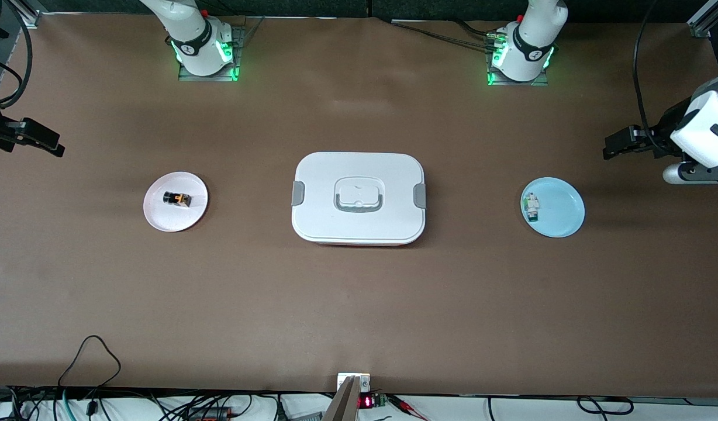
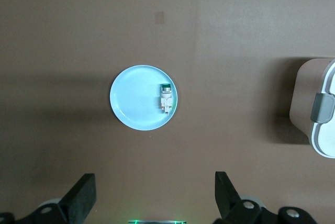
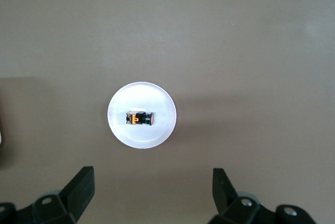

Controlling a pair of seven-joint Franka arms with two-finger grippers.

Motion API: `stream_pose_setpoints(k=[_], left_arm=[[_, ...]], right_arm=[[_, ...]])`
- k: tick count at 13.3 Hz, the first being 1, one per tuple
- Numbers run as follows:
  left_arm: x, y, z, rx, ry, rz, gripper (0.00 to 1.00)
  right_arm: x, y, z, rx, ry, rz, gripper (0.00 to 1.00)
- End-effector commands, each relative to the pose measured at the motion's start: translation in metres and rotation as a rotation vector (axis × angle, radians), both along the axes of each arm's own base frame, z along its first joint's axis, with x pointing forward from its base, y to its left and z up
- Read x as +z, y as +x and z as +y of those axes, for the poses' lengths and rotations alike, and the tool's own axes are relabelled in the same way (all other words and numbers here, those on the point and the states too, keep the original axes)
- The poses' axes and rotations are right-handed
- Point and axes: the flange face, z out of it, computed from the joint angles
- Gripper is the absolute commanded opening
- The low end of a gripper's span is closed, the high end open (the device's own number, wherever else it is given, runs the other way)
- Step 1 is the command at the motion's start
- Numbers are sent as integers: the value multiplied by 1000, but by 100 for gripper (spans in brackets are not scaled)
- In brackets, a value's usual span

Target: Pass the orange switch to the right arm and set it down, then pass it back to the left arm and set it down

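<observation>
The orange switch (image 1: 177, 199) lies on the pink plate (image 1: 160, 217), at nine o'clock from the box (image 1: 359, 169). The right gripper (image 3: 152, 192) hovers high over it, fingers spread and empty; the left gripper (image 2: 154, 195), also spread, hangs over the blue plate (image 1: 561, 213).

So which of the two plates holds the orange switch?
The pale pink plate toward the right arm's end holds the orange switch; the light blue plate carries a white part with a green end.
</observation>
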Motion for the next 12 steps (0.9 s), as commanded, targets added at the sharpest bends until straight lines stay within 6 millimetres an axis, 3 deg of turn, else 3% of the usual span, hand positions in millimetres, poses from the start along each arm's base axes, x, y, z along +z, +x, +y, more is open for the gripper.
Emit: stream_pose_setpoints(k=[1,7,12], left_arm=[[10,-5,0,-12,-6,2,100],[10,-5,-7,-21,-8,4,100],[10,-5,-7,-23,-10,4,100]], right_arm=[[6,0,1,11,12,3,100],[1,2,5,14,14,12,100],[-24,13,11,29,7,57,100]])
